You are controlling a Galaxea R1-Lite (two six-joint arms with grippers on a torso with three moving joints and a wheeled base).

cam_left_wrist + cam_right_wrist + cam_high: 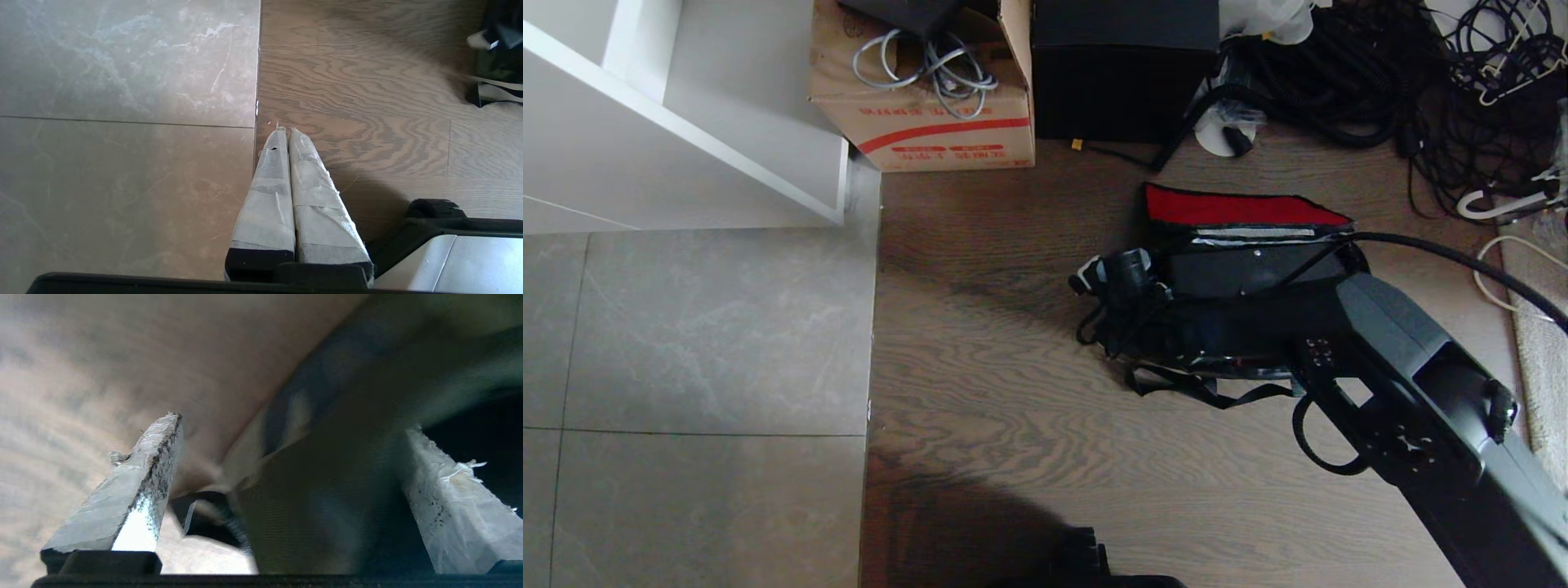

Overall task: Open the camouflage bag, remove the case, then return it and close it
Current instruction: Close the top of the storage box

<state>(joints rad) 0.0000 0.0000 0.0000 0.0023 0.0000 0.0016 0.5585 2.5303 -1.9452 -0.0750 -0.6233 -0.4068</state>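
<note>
Straddling the camouflage bag (327, 506), right gripper (292, 457) spread wide, gripping nothing

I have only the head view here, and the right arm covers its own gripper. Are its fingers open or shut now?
Observer: Open. In the right wrist view the right gripper has its two taped fingers wide apart.
Operator: Is something between them?
Observer: Yes, dark blurred fabric, probably part of the camouflage bag, lies between them; I cannot tell if they touch it.
Operator: And the left gripper? I do not see it.
Observer: The left gripper is shut and holds nothing. It hangs above the seam where the grey tile meets the wood floor, away from the bag.
</note>
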